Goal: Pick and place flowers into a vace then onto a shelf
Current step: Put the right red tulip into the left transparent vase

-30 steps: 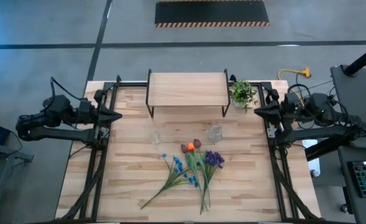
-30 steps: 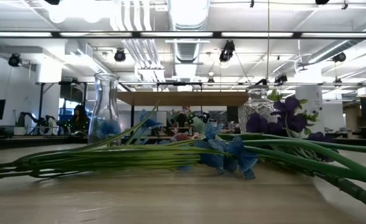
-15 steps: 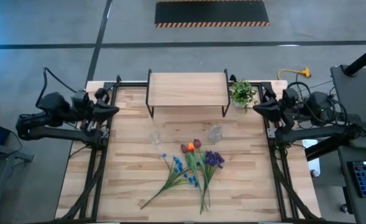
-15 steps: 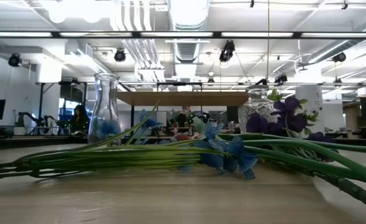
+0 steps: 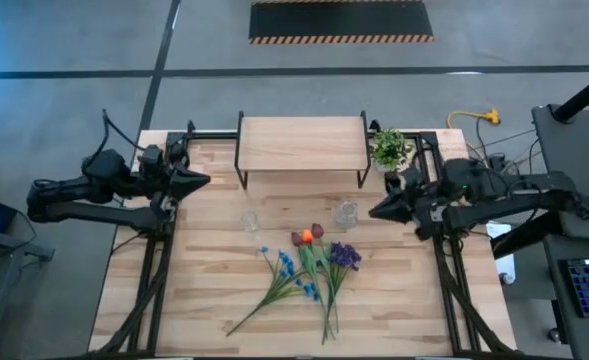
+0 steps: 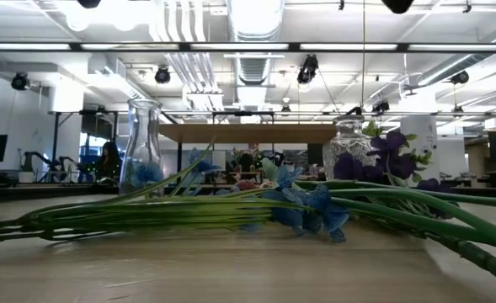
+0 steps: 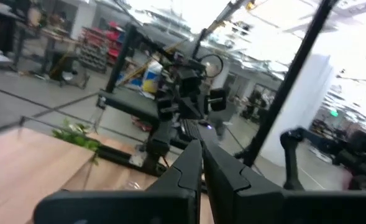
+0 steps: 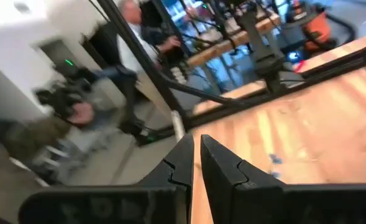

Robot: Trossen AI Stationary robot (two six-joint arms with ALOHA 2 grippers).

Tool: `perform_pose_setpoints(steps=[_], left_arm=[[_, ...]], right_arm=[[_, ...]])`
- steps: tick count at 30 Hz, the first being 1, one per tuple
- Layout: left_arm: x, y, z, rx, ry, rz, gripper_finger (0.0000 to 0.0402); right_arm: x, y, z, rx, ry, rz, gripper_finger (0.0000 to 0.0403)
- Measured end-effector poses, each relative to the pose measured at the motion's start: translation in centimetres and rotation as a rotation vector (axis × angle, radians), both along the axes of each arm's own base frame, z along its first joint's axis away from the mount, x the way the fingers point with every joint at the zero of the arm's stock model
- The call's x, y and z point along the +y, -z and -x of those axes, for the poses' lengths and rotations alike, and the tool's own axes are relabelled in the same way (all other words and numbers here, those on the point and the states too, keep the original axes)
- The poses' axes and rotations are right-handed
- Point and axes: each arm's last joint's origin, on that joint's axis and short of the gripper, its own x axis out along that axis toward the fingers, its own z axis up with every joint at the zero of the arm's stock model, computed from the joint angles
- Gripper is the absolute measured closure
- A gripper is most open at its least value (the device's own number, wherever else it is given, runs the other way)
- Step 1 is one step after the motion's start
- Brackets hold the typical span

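The flowers [image 5: 309, 268] lie flat on the table in a loose fan, with their heads toward the far edge and their stems toward the near edge. In the low view the flowers [image 6: 231, 210] stretch across the foreground. Two clear glass vases stand just beyond them: a slim vase [image 5: 249, 220] and a squat vase [image 5: 346, 213]. The wood-topped shelf [image 5: 301, 145] stands at the far edge. My left gripper [image 5: 206, 181] hovers shut at the far left, above the table. My right gripper [image 5: 372, 213] hovers shut just right of the squat vase. Neither holds anything.
A small potted plant [image 5: 390, 148] stands right of the shelf. Black frame rails [image 5: 159, 270] run along both side edges of the table. Bare wood lies between the flowers and the near edge. A person shows in the room beyond in the right wrist view.
My right gripper has swung from the far right toward the table's middle and a little nearer, and now stands close to the squat vase. It has rolled on the way. My left gripper has crept toward the table's right and rolled. Both stay shut. Flowers and vases lie unmoved.
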Motion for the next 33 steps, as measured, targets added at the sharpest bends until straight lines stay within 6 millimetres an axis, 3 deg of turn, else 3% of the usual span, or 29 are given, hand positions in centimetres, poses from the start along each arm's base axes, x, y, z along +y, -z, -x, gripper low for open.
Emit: perform_pose_setpoints(steps=[7,12,16,25,33], left_arm=[[-0.9,0.3,-0.4,0.038,0.332,0.031,0.0402],[-1.5,1.5,-1.6,0.179,0.487,0.125,0.0402],[-2.2,2.9,-2.4,0.346,0.56,0.211,0.0402],[-4.0,5.4,-2.4,0.632,0.656,0.258,0.0402],[-4.5,7.0,-1.8,0.843,0.643,0.333,0.0402]], right_arm=[[0.5,-0.6,-2.6,0.015,0.056,0.15,0.038],[1.2,-1.6,-4.2,0.055,0.031,0.16,0.038],[2.7,-1.3,-5.9,0.179,-0.007,0.176,0.038],[6.5,-0.6,-9.4,0.592,0.095,0.257,0.0381],[8.6,0.8,-11.8,0.818,0.177,0.137,0.0381]])
